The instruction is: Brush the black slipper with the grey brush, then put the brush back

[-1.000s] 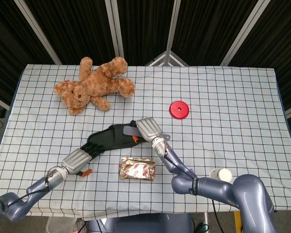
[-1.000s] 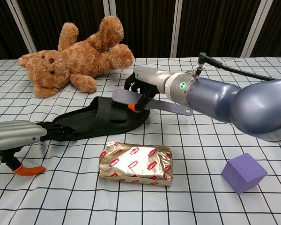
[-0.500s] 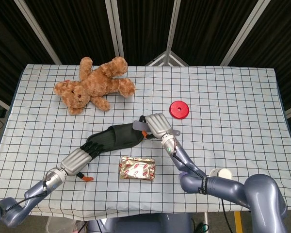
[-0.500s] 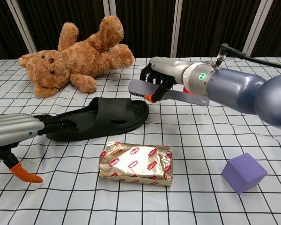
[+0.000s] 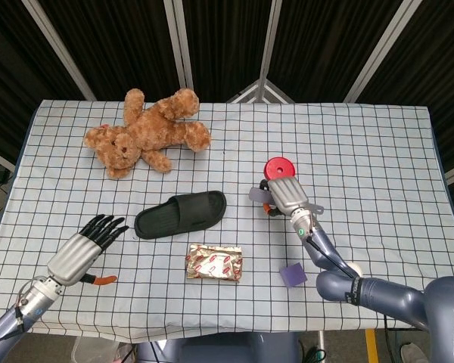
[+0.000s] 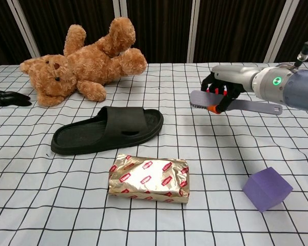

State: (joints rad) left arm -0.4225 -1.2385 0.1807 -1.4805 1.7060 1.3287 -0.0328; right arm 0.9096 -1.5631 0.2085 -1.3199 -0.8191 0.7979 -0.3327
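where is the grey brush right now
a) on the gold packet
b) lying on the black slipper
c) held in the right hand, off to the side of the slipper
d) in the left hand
c: the right hand grips the grey brush in the air, well clear of the black slipper, while the left hand holds nothing.

You have a black slipper (image 6: pixel 107 130) on a worktop (image 5: pixel 363 144) covered in white cloth with a black grid. The brush (image 6: pixel 231 102) is grey, the teddy bear (image 6: pixel 79 64) brown, the disc (image 5: pixel 279 168) red. The cube (image 6: pixel 267 188) is purple, the packet (image 6: pixel 149 177) gold and red.
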